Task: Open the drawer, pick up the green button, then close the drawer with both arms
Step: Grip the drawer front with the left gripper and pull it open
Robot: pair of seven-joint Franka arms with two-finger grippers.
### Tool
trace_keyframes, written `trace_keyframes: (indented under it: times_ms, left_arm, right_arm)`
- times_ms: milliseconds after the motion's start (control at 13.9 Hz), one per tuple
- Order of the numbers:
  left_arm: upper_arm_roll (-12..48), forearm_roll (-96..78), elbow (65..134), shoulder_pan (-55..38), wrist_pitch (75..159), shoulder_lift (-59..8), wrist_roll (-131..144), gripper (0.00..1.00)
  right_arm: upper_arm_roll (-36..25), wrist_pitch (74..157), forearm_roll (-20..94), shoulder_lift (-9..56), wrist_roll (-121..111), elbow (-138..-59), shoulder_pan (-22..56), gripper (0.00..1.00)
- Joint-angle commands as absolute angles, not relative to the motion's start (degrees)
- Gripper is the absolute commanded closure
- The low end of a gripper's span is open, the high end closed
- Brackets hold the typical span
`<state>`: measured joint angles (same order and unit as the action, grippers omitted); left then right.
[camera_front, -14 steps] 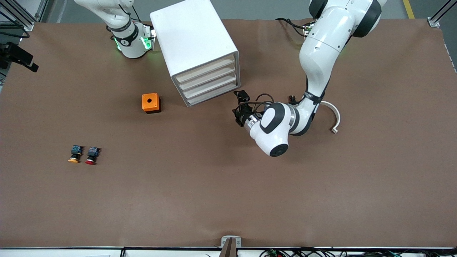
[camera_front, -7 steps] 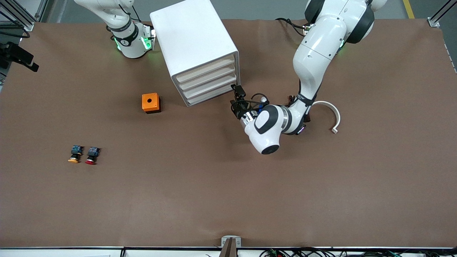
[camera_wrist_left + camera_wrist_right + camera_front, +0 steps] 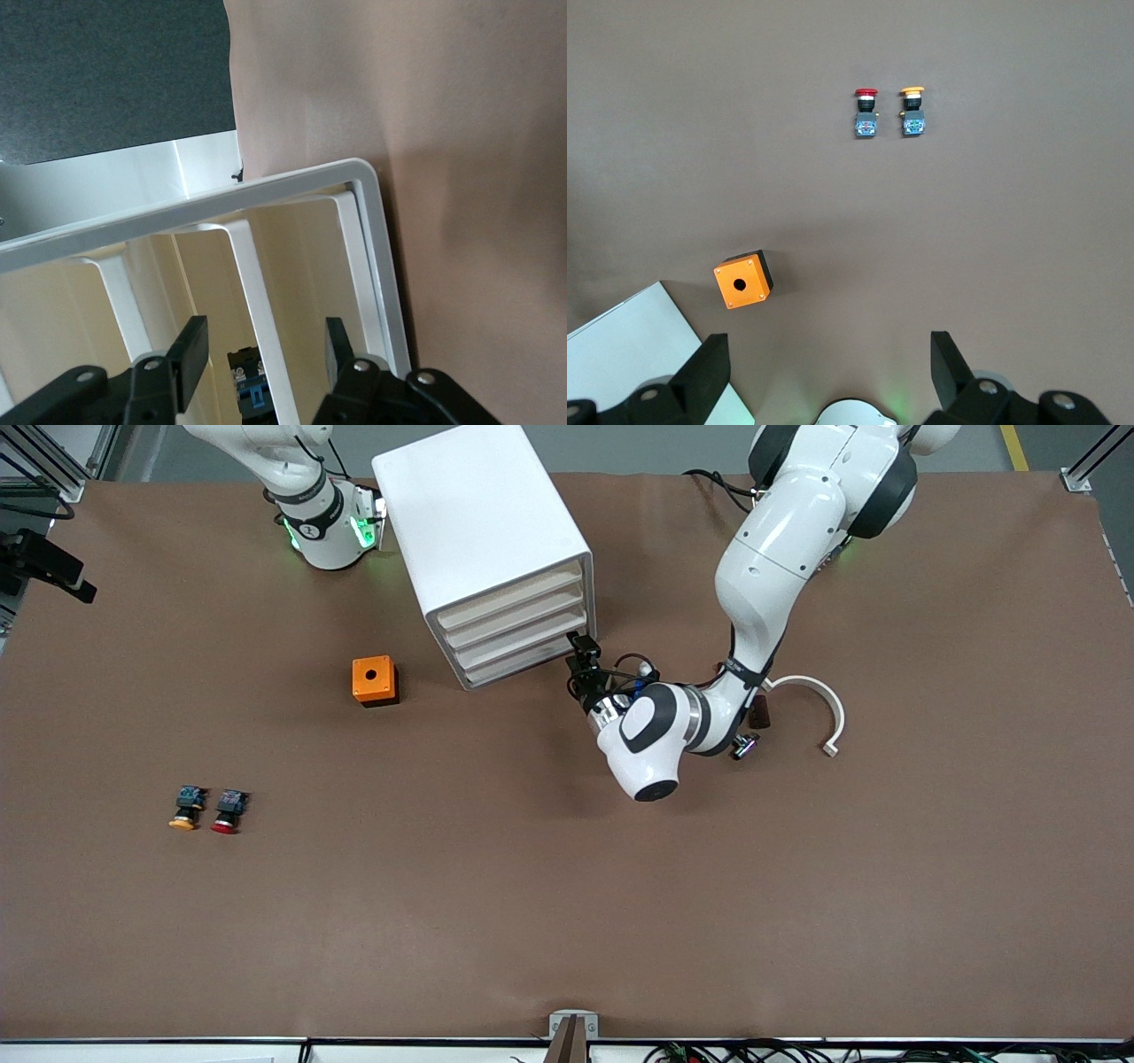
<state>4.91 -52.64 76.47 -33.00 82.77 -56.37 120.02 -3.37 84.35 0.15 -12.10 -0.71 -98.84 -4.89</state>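
The white cabinet (image 3: 483,540) stands near the robots' bases, and its lowest drawer (image 3: 529,657) is shut. My left gripper (image 3: 580,657) is at that drawer's end toward the left arm, close to the cabinet front. In the left wrist view the left gripper (image 3: 263,354) is open, its fingers (image 3: 189,351) on either side of a white bar (image 3: 252,292) between two drawers without touching it. A small dark part with a blue end (image 3: 251,388), likely the button, shows inside beside that bar; its cap is hidden. My right gripper (image 3: 830,363) waits open, high over the table.
An orange box (image 3: 374,680) with a hole sits in front of the cabinet, toward the right arm's end. A yellow-capped button (image 3: 184,808) and a red-capped one (image 3: 228,811) lie nearer the front camera. A white curved piece (image 3: 834,701) lies beside the left arm.
The left arm has swung toward the cabinet, bringing its gripper up to the lowest drawer's end. Its fingers have narrowed. The right arm has not moved.
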Motion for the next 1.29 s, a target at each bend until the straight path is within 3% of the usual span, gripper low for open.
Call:
trace_keyframes:
  times_ms: [0, 359, 503, 863, 1222]
  left_arm:
    - [4.75, -54.14, 75.23, -34.62, 81.74, -57.39, 121.03, 0.39]
    - [4.75, -54.23, 75.85, -37.26, 81.74, -58.01, 121.2, 0.39]
    - [5.01, -54.23, 75.85, -37.61, 80.95, -58.27, 121.29, 0.47]
    - [5.27, -54.32, 75.85, -38.06, 79.37, -59.06, 120.76, 0.84]
    - [5.36, -54.93, 75.85, -37.53, 79.37, -59.06, 120.85, 0.94]
  right_arm:
    - [-3.25, 83.85, 0.62, -11.95, -0.35, -98.44, -5.1, 0.0]
    - [-3.25, 83.85, 0.53, -11.95, -0.35, -98.44, -5.1, 0.0]
    - [-3.25, 83.76, 0.53, -11.95, -0.35, -98.44, -5.18, 0.0]
    - [-3.25, 83.85, 0.44, -11.95, -0.35, -98.44, -5.27, 0.0]
    - [-3.25, 84.2, 0.26, -11.87, -0.61, -98.35, -5.45, 0.0]
